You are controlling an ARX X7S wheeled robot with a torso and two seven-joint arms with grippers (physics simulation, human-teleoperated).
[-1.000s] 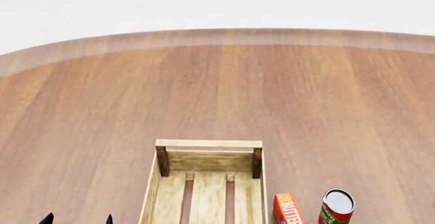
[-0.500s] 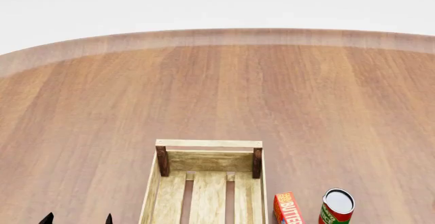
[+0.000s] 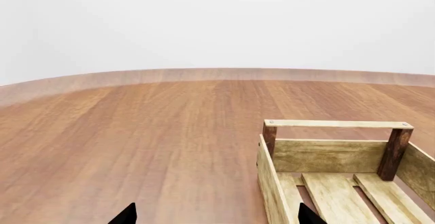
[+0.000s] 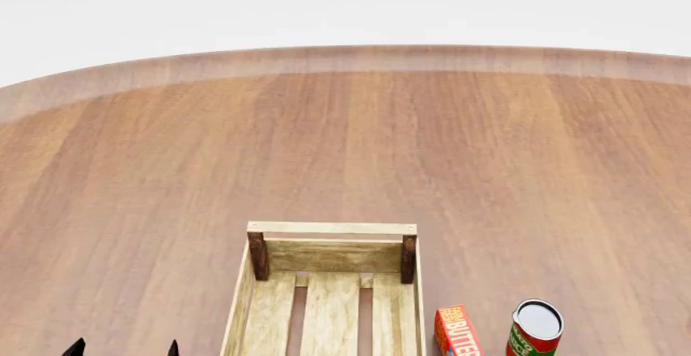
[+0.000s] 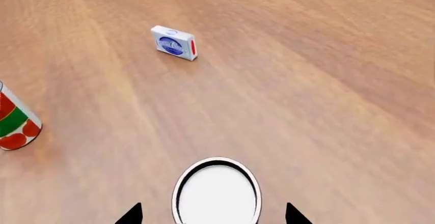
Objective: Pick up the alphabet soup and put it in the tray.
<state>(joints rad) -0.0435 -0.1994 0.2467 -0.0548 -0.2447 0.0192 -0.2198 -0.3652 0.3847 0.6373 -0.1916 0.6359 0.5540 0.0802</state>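
Nothing has visibly moved across the head-camera frames of the last second: the crate, the box and the can sit exactly where they were, and the two dark tips at the bottom left have not shifted.

From the right wrist camera, the right gripper (image 5: 214, 215) has its two black fingertips spread wide, one on either side of a round can top, pale grey-white with a dark rim — the alphabet soup (image 5: 217, 193) by my reading, though its label is hidden from this angle. The tips do not appear to touch it, so the can is straddled but not gripped. Off to one side stands the red-and-green-labelled can (image 5: 15, 124), and farther away a small blue-and-white box (image 5: 174, 43) lies on the brown wooden table (image 5: 306, 81).

The left gripper (image 3: 214, 215) is likewise parted and holding nothing, hovering at the near corner of the tray (image 3: 333, 152), a light-wood slatted crate with darker corner posts, which has nothing in the part I can see. From the head camera an orange butter box (image 4: 457, 332) sits just beside the crate.

The stillness suggests the right arm is lined up; closing on the can looks like the next step.
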